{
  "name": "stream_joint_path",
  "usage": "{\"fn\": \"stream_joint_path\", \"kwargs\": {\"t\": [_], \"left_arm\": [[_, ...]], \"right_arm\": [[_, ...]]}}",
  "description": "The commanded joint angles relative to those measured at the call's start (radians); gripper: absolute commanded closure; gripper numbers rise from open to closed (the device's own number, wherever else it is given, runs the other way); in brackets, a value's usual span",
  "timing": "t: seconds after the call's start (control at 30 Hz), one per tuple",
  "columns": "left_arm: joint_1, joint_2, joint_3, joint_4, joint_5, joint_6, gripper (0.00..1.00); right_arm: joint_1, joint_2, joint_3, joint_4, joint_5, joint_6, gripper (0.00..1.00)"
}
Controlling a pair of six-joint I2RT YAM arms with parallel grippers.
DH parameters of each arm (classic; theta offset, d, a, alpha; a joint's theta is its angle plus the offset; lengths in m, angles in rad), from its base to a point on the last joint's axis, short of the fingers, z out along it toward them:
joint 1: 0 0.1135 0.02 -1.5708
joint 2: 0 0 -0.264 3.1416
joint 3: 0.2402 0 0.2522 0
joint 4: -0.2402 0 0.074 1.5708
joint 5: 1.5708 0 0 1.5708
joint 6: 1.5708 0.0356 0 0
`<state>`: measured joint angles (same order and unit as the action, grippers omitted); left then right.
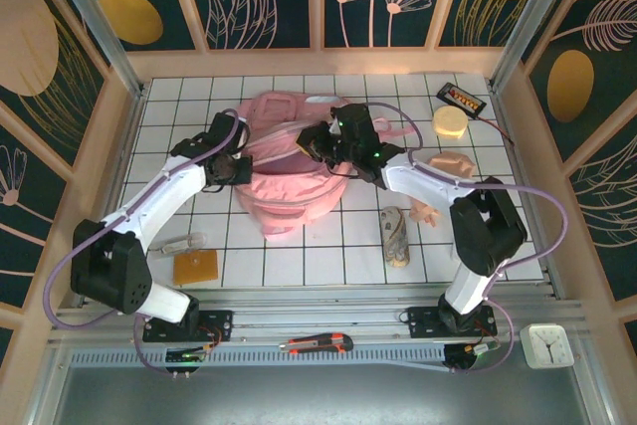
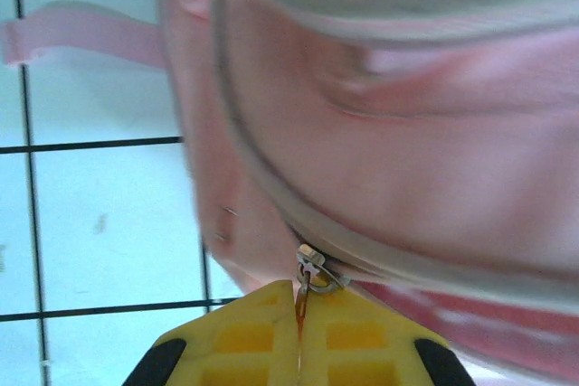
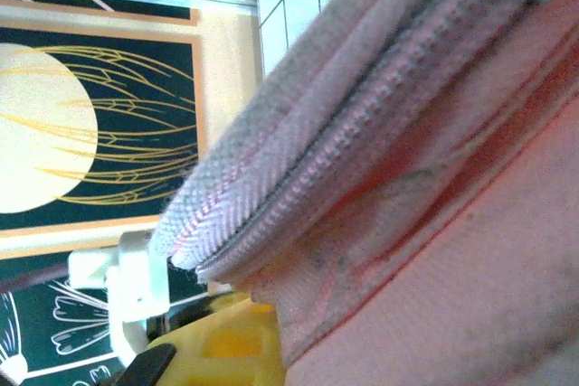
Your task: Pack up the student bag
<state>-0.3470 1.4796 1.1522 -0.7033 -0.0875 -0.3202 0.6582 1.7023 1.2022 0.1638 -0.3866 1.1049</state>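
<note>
Listing by view: one table, two arms, one main item.

Top external view: the student bag (image 1: 294, 196), soft pink, lies at the middle of the white gridded table (image 1: 328, 266), with a pink strap trailing at its right side. The left gripper (image 1: 237, 168) sits against the bag's left flank. The right gripper (image 1: 317, 144) sits over its far edge, near the middle.

This view alone gives the loose goods:
- a black box (image 1: 461, 98) at the far right corner
- a pale yellow round piece (image 1: 450, 123) just beside the box
- a peach-pink cloth piece (image 1: 453, 161) next to the right arm
- a mottled rolled item (image 1: 396, 236) to the right of the bag
- an orange square block (image 1: 196, 267) and a small clear item (image 1: 179, 243), both near the left arm
- a utility knife (image 1: 317, 345) on the front rail, off the grid
- a white clock (image 1: 545, 345) at the near right, off the grid

Left wrist view: this supplies detail the top view cannot resolve. The yellow fingers (image 2: 244, 341) meet tip to tip, clenched on the zipper pull (image 2: 306, 291). The metal slider sits just above them on the grey zip track, where it curves down the bag's side.

Right wrist view: a close look at the bag's zippered edge, showing the teeth and woven tape. The fabric runs down against a yellow finger (image 3: 226, 341), and the claw is pinched close on that edge of the bag.

Container: the bag shows a darker pink fold between the two grippers in the top view. What lies inside it cannot be told.
</note>
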Motion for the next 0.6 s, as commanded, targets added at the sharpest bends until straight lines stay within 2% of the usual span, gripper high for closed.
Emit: {"fn": "stream_joint_path", "kwargs": {"t": [0.0, 0.27, 0.3, 0.47, 0.57], "left_arm": [[0.063, 0.036, -0.028, -0.037, -0.114, 0.062, 1.00], [0.143, 0.107, 0.000, 0.181, -0.221, 0.121, 1.00], [0.150, 0.104, -0.018, 0.225, -0.252, 0.140, 1.00], [0.191, 0.022, -0.166, 0.487, -0.249, 0.232, 1.00], [0.211, -0.049, -0.247, 0.567, -0.235, 0.249, 1.00]], "right_arm": [[-0.047, -0.086, 0.026, -0.018, 0.019, -0.099, 1.00], [-0.105, -0.065, 0.080, -0.040, -0.161, -0.108, 1.00], [-0.119, -0.057, 0.097, -0.040, -0.190, -0.102, 1.00], [-0.196, -0.021, 0.163, 0.008, -0.346, -0.041, 1.00], [-0.241, -0.004, 0.200, 0.063, -0.430, 0.012, 1.00]]}}
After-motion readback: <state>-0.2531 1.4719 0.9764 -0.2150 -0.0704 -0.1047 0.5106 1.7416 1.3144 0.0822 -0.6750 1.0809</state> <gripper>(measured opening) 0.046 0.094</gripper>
